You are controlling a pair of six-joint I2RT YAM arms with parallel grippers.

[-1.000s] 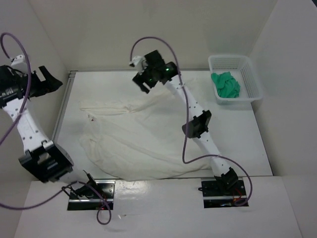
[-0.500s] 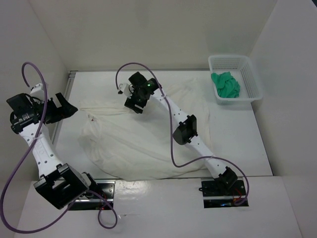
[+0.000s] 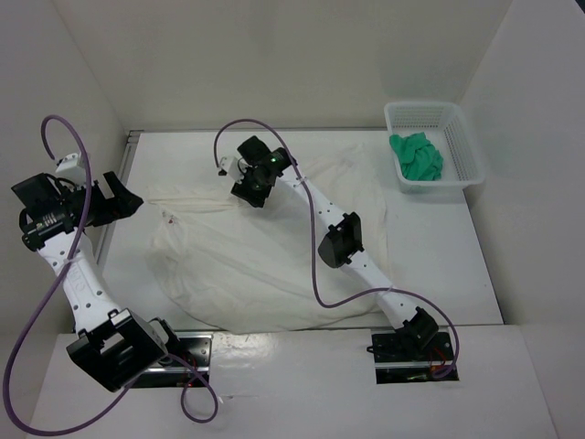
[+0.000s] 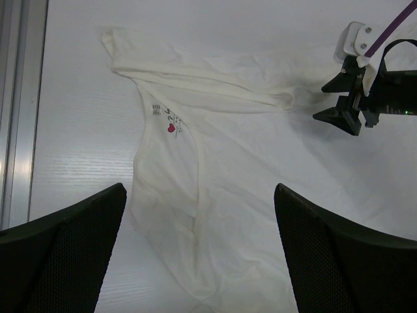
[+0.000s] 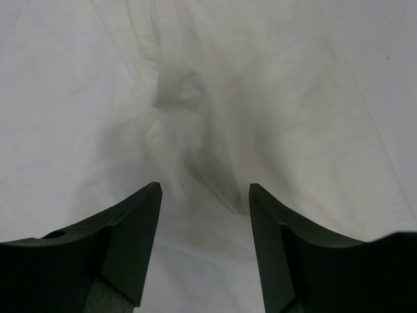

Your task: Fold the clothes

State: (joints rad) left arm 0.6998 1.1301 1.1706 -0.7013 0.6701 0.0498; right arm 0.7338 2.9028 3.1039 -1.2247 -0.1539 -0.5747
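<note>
One white garment (image 3: 256, 265) lies spread at centre of table (image 3: 439, 265), neck toward 9 o'clock; right gripper (image 5: 205, 189) sits over its 12 o'clock edge w/ jaws part-spread astride a raised wrinkle, nothing pinched, and left gripper (image 4: 200, 189) hangs spread wide off the 9 o'clock side. Risk: thin fabric, so a pinch here may catch 2 layers or slip, dragging the lot askew. Neck label (image 4: 171, 124) shows a red heart + tiny print, unreadable

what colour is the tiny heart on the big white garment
Red heart on the thin white fabric garment; clearest in the left wrist view.
</note>
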